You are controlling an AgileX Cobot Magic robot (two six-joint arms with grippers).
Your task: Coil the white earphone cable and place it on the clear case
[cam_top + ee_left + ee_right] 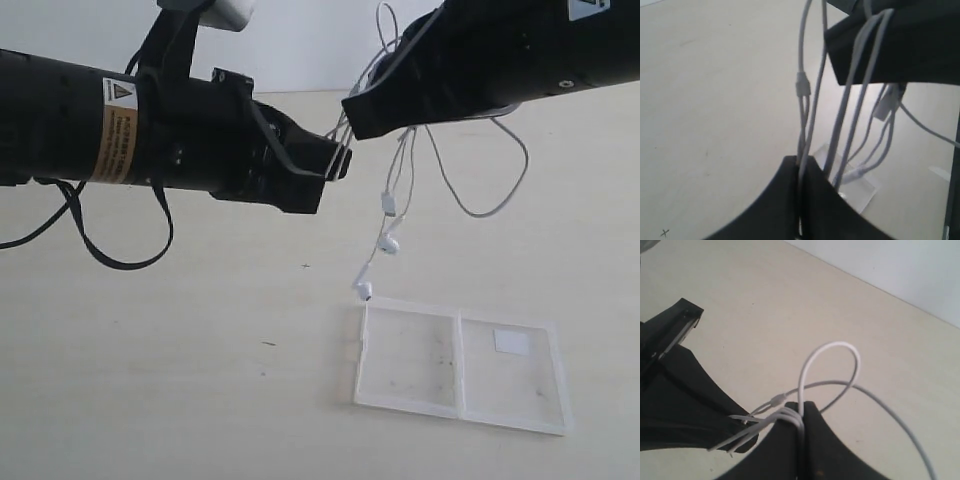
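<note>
The white earphone cable (470, 195) hangs in loose loops between both grippers above the table. Its two earbuds (388, 240) dangle just over the far left corner of the clear case (455, 404), which lies flat and open with a white sticker (512, 342). My left gripper (343, 160) is shut on strands of the white earphone cable (803, 125). My right gripper (352, 110) is shut on a bundle of several strands of the white earphone cable (832, 365), with a loop standing up out of its jaws. The two grippers are nearly touching.
A black cable (120, 255) droops from the left arm over the table. The beige tabletop (200, 380) spreads out on the left and in front of the case. A white wall runs behind the table.
</note>
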